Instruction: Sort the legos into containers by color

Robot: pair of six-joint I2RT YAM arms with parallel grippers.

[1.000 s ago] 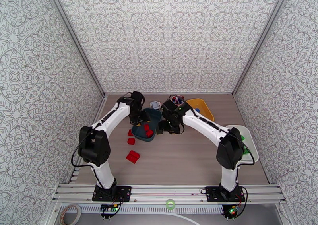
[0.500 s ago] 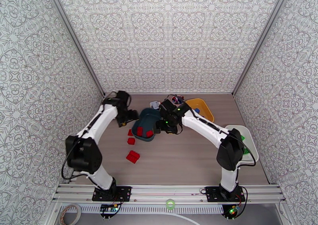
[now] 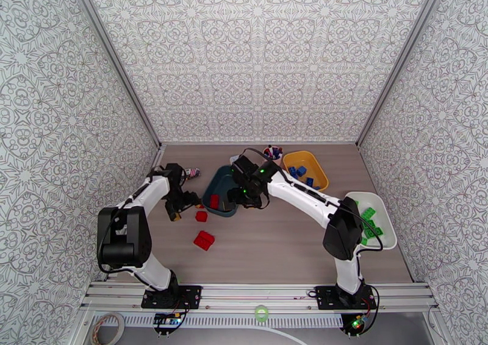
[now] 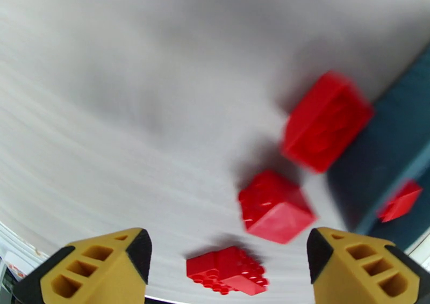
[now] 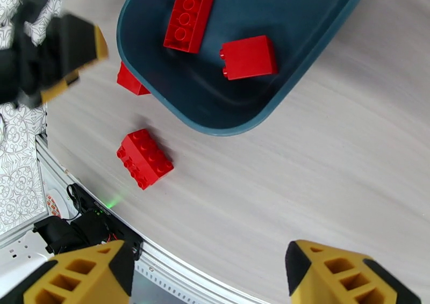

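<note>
**Left fingers** (image 4: pixel 102 267): spread wide with nothing between them, held low over the worktop (image 4: pixel 134 138). This view is blurred.

- Three red legos (image 4: pixel 274 205) lie loose on the worktop ahead of these fingers.
- The nearest lego (image 4: pixel 226 270) sits just in front, between the two tips.
- The middle lego (image 4: pixel 274 205) lies a little beyond it, toward the right tip.
- The far lego (image 4: pixel 325 120) lies close against the outer wall of the teal tray (image 4: pixel 398 144). Whether it touches the wall cannot be confirmed.
- The teal tray stands ahead and to the right of these fingers. One red brick shows inside it.
- The striped packet (image 3: pixel 192 172) lies on the worktop behind these fingers, near the back wall.

**Right fingers** (image 5: pixel 344 275): also wide apart and empty, raised above the worktop.

- The teal tray lies directly ahead of them.
- It holds two red bricks, a long brick (image 5: pixel 188 19) and a short brick (image 5: pixel 248 57), apart from each other.
- A loose red lego rests on the worktop ahead of the left-hand tip.

**Other containers, overhead view:**

- The yellow tray (image 3: pixel 305 153) stands beyond and to the right of the right fingers. It holds the blue legos (image 3: pixel 299 170).
- The white tray (image 3: pixel 361 200) sits well apart to their right, at the worktop's edge. It holds the green legos (image 3: pixel 368 218).
- The pink cup (image 3: pixel 272 152) stands just beside the yellow tray.
</note>
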